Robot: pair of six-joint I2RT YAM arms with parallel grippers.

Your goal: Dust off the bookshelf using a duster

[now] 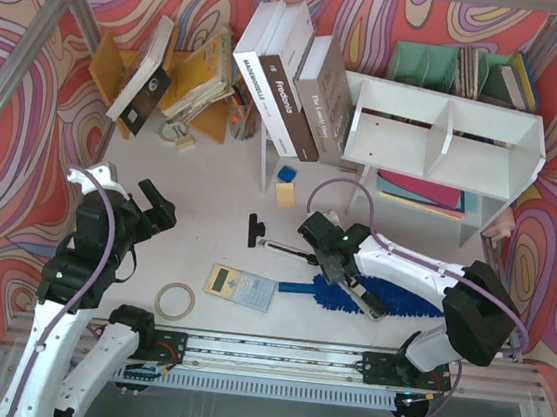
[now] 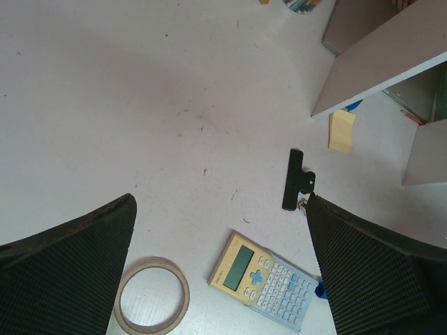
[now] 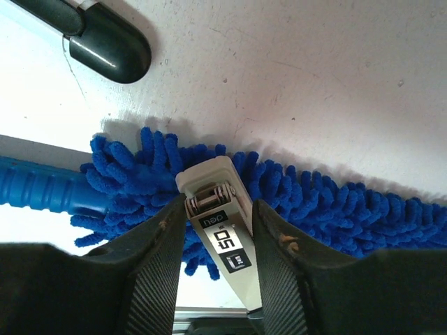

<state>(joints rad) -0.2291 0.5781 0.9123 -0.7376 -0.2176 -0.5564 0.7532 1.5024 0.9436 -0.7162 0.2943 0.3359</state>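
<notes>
Duster (image 1: 329,297) flat on table (image 1: 211,181), lower ctr-right of top view, well apart from bookshelf (image 1: 448,137) at upper right. Brush head partly hidden under R arm (image 1: 412,272). R gripper (image 3: 218,204) down on head, fingers (image 3: 157,265) flanking white labelled piece (image 3: 225,244); touching or hair's gap, can't tell if clamped. Handle cut off at left edge of R wrist view. L gripper (image 2: 220,206) spread wide, nothing between; calculator (image 2: 269,279), tape roll (image 2: 152,296), black clip (image 2: 293,179) below it. Shelf's lower level mostly hidden.
</notes>
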